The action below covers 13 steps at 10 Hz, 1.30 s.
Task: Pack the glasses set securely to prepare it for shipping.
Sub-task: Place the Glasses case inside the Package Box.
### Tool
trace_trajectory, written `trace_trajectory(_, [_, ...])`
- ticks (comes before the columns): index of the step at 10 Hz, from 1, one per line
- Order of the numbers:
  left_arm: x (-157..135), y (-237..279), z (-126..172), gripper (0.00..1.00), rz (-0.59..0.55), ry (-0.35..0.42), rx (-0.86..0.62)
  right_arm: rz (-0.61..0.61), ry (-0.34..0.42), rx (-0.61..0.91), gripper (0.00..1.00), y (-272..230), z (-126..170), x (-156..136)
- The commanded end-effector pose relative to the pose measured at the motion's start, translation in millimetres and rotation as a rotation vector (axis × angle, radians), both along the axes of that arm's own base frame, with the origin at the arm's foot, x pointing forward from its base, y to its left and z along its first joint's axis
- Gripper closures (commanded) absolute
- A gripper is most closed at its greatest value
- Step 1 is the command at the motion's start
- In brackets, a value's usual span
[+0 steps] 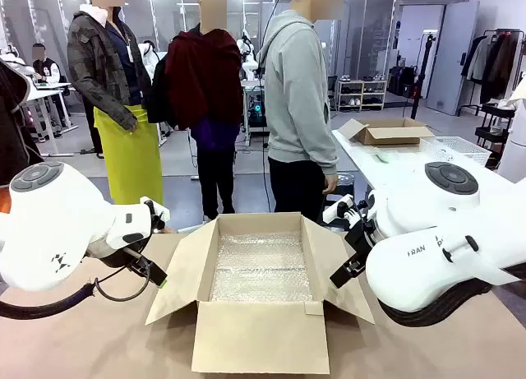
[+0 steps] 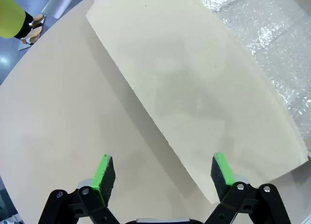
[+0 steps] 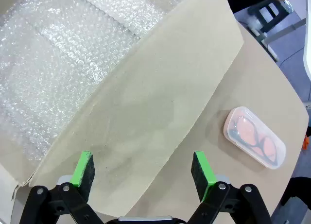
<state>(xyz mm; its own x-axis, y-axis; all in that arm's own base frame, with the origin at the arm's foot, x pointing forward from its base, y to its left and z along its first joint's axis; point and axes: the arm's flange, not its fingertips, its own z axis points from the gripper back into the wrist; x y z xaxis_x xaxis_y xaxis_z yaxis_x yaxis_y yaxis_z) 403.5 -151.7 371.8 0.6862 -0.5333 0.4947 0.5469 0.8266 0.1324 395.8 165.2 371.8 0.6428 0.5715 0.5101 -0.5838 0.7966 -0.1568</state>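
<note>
Right gripper (image 3: 143,156): jaws spread wide, nothing between them, hanging over the box's (image 1: 259,330) right flap (image 3: 155,102). Left gripper (image 2: 161,158): jaws also spread and empty, over the left flap (image 2: 194,88) and bare table (image 2: 58,112).

Case (image 3: 253,144): pinkish, clear lid, lying flat on the table outside the box, between the right flap and the table's right edge. Dark-and-orange glasses (image 3: 260,141) are visible inside. In the right wrist view it sits to the right of the jaws and a little ahead, apart from the flap, not touching it. Its long axis runs diagonal to the jaw line, so I judge the wrist needs to roll to close across the short side.

The right arm (image 1: 444,264) is clearly nearer; the whole box lies between the left arm and the case.

The box is open, lined with bubble wrap (image 1: 261,268), nothing on it. Nothing packed yet.

Writing: "FRAN" (image 1: 419,251) on the right arm, the rest cut off. No label readable on the box or case.
</note>
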Motion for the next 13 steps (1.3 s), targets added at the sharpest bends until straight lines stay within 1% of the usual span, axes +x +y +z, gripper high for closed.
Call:
trace_trajectory(1, [-0.1, -0.1, 0.0, 0.00, 0.000, 0.000, 0.000, 0.002, 0.000, 0.000, 0.00, 0.8, 0.0, -0.3])
trace_trajectory(12, [-0.1, -0.1, 0.0, 0.00, 0.000, 0.000, 0.000, 0.002, -0.001, -0.002, 0.00, 0.0, 0.0, 0.0])
trace_trajectory(13, [-0.3, -0.7, 0.0, 0.00, -0.002, 0.000, 0.000, 0.029, 0.007, 0.008, 0.00, -8.2, 7.5, 1.2])
